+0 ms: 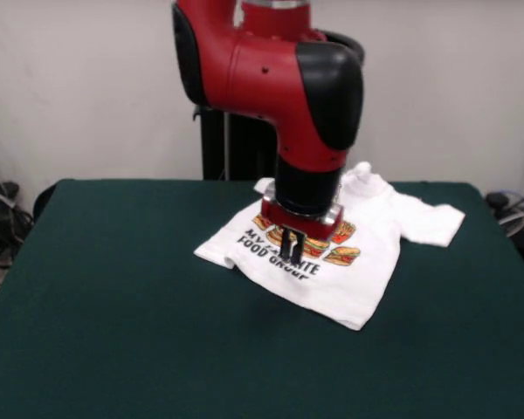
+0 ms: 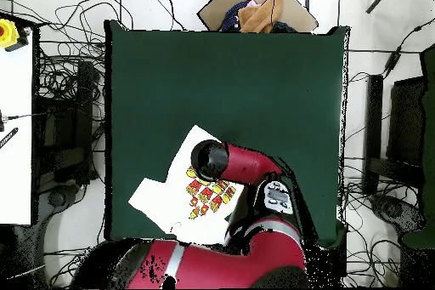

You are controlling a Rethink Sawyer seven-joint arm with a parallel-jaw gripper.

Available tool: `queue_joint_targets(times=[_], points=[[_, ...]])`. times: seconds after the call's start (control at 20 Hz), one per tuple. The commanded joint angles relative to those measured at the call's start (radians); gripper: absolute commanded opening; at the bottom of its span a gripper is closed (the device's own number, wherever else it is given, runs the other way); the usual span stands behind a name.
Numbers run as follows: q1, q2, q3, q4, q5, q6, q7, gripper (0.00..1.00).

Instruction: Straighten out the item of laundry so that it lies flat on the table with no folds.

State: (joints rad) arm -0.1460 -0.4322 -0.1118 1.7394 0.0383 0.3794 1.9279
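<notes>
The white T-shirt [image 1: 358, 262] with red-orange burgers and black text lies on the dark green table [image 1: 113, 305], right of centre and toward the far edge. One sleeve [image 1: 432, 223] spreads to the right; the collar end [image 1: 362, 179] is bunched up behind the arm. My gripper [image 1: 292, 249] hangs straight down over the printed chest, its black fingers [image 1: 286, 243] close together at or just above the fabric. In the overhead view the shirt [image 2: 183, 186] lies near the table's lower left, and the arm's wrist [image 2: 209, 159] covers the gripper.
The red arm [image 1: 279, 78] comes down from the top centre. The black pedestal [image 1: 236, 144] stands behind the table's far edge. Cables [image 1: 0, 218] lie on the floor at the left. In the overhead view a cardboard box with cloth [image 2: 255, 10] sits beyond the table's top edge.
</notes>
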Motion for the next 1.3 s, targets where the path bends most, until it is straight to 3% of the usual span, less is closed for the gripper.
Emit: queue_joint_targets(times=[0.05, 0.4, 0.85, 1.05, 1.3], points=[[0.087, 0.087, 0.016, -0.116, 0.091, 0.028, 0.243, 0.0], [0.135, 0.065, -0.011, -0.118, 0.124, 0.074, 0.245, 0.0], [0.144, 0.281, -0.063, -0.276, 0.144, -0.029, 0.226, 0.0], [0.16, 0.374, -0.096, -0.386, 0.154, 0.008, 0.228, 0.0], [0.125, 0.425, -0.046, -0.443, 0.165, -0.029, 0.206, 0.0]])
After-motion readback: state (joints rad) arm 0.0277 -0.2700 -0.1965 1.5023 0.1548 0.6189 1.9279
